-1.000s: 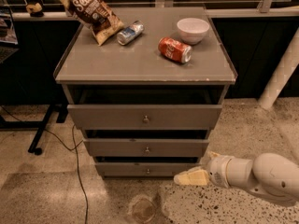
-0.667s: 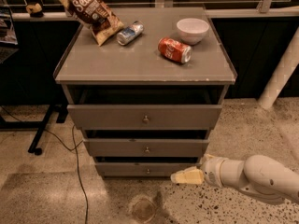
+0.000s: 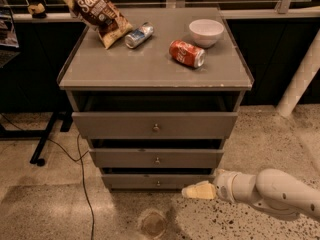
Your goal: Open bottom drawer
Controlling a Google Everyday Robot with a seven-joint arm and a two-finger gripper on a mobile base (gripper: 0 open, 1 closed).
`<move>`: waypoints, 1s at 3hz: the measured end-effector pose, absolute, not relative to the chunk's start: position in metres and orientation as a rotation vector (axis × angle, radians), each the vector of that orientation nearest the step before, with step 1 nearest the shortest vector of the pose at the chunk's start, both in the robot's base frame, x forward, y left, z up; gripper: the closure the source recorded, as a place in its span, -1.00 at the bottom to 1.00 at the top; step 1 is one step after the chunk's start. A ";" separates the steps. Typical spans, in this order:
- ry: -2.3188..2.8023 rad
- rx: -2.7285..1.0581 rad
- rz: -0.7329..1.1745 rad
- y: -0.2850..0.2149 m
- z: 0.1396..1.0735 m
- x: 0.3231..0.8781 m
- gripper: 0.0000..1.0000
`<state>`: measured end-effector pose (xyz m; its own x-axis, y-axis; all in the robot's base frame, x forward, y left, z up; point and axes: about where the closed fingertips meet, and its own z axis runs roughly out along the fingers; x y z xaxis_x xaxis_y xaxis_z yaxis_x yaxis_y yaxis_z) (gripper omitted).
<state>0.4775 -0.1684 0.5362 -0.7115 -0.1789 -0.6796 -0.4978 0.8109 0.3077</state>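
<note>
A grey cabinet [image 3: 150,69] with three drawers is seen from above and in front, standing on a speckled floor [image 3: 45,209]. The bottom drawer [image 3: 130,181], the thinnest and narrowest of the three, is found lowest, just above the floor, with a small round knob [image 3: 158,183] at the centre of its front. Above it the middle drawer [image 3: 190,158] and the top drawer [image 3: 110,125] are stacked, each front set a little further forward than the one below, and a dark gap is seen above each. The gripper [image 3: 197,190] is held low at the right end of the bottom drawer's front, just beside its lower right corner and to the right of the knob. It is open, but whether the drawer is touched cannot be told. The pale arm [image 3: 272,191] is brought in from the right edge. On the cabinet top a chip bag [image 3: 95,11] is propped at the rear left, a blue can [image 3: 139,35] is laid on its side next to it, a red can [image 3: 186,53] is laid on its side near the middle, and a white bowl [image 3: 206,32] is set upright at the rear right. A black cable [image 3: 82,174] is trailed over the floor at the left.
</note>
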 end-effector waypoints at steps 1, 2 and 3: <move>2.356 -0.424 0.630 -0.176 0.500 0.481 -1.00; 2.365 -0.377 0.663 -0.177 0.466 0.485 -1.00; 2.374 -0.330 0.694 -0.178 0.441 0.488 -1.00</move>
